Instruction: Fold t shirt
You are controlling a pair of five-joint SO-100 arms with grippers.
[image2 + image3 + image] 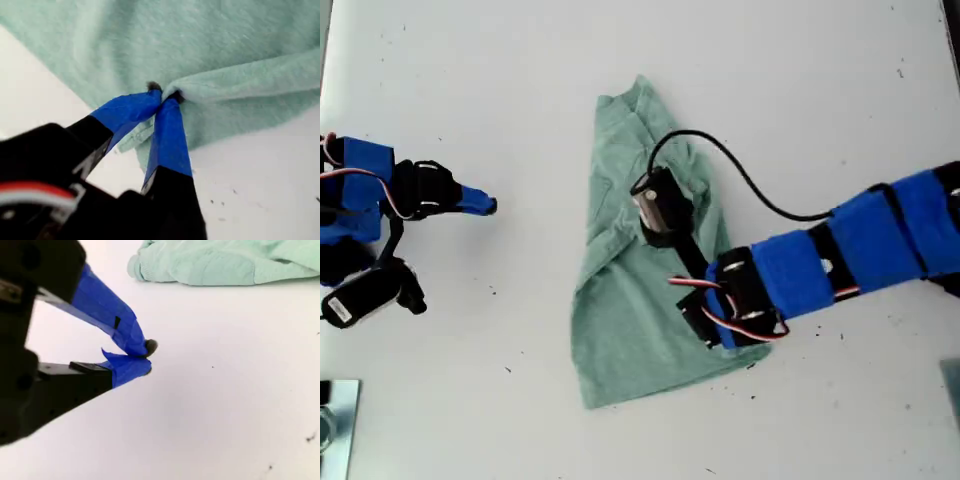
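Item: pale sage-green heathered cotton t shirt [635, 290], partly folded, mid white worktop [820, 80], long axis running top to bottom in the exterior view. My first gripper [164, 95] pinches its fold; my second gripper [142, 357], closed and empty, well apart.

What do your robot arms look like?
My first gripper and my second gripper are black with bright blue tape wrapped round the pointed fingers. Blue tape bands the arms too. Red-and-white wires loop at the joints, and a black cable trails along one.
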